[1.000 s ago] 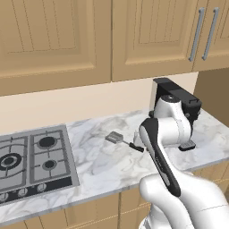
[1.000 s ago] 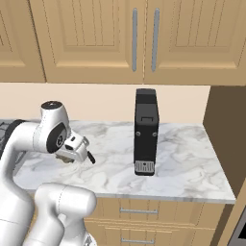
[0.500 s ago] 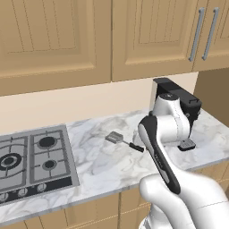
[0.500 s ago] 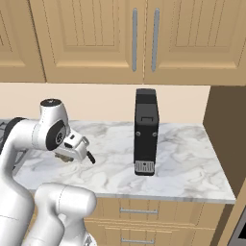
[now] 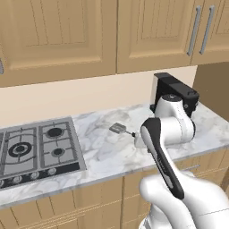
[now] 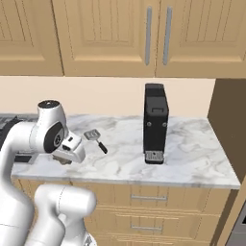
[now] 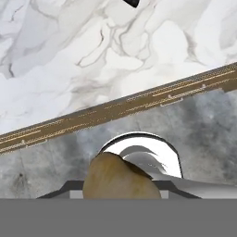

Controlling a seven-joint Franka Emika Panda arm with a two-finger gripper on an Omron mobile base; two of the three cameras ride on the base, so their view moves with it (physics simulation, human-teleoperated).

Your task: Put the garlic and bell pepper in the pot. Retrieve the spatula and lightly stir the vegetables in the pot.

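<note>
The spatula lies flat on the marble table, between the gas hob on one side and the tall black appliance by the wall on the other; in the right base view the spatula has its grey rectangular head toward the wall and its short dark handle slanting toward the table's front edge, well apart from the black appliance. The white arm bends over the front part of the table, and its tool is held up in the air, well above the table's height, just in front of the table's front edge, nearer the front than the spatula and not touching it. In the hand view a tan, rounded lump sits right at the tool, in front of a shiny curved metal part; it looks like something held there, possibly the garlic, but the fingertips themselves are not visible, so I cannot tell how wide the tool stands or whether it truly has hold of the lump. Past the lump runs the wooden front strip of the table, then the marble top, with a dark tip of the spatula handle at the far edge of that view.
</note>
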